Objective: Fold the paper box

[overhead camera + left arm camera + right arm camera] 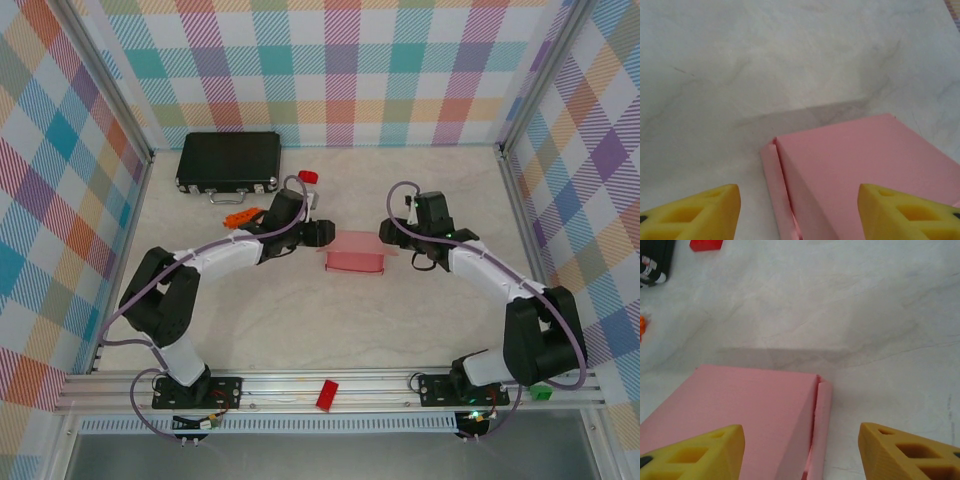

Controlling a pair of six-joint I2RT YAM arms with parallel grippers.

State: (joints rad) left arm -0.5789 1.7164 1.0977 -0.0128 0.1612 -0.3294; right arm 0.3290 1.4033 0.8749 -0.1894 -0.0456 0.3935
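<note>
Yellow fingers (pixel 690 212) of my left gripper (pixel 797 200) were apart over the left end of the pink box (pixel 865 165). My right gripper (pixel 801 440) was apart over its right end. The box lay on the table (pixel 300 320) between them.

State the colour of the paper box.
The paper box is plain light pink; the left wrist view shows it best.

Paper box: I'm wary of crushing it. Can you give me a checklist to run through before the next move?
1. Box lies flat on the table: ok.
2. Left gripper open, aimed at one box end: ok.
3. Right gripper open, aimed at the other end: ok.
4. End flaps tucked flush: not ok, a seam gapes at each end.
5. Black case and red block apart from box: ok.
</note>
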